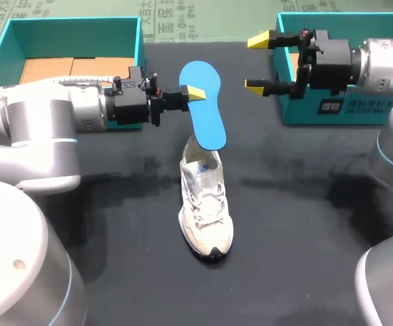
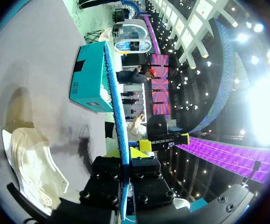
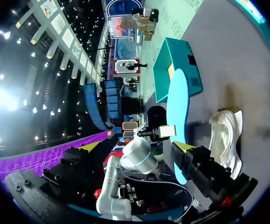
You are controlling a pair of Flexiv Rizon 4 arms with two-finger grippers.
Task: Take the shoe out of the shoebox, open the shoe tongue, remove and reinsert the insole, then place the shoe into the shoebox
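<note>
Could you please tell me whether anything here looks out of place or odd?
Only the blue insole: it is outside the white shoe, clamped in the left gripper and held over the shoe's heel. The shoe stands upright on the table, nothing looks spilled or damaged, and the right gripper is open and empty.

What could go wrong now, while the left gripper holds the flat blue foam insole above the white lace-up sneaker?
The left gripper pinches the flat blue insole only near one long edge, so it may twist or slip out. The white lace-up sneaker stands free on the black table; the open right gripper is away by the teal box, so pushing the insole in could slide or tip it.
</note>
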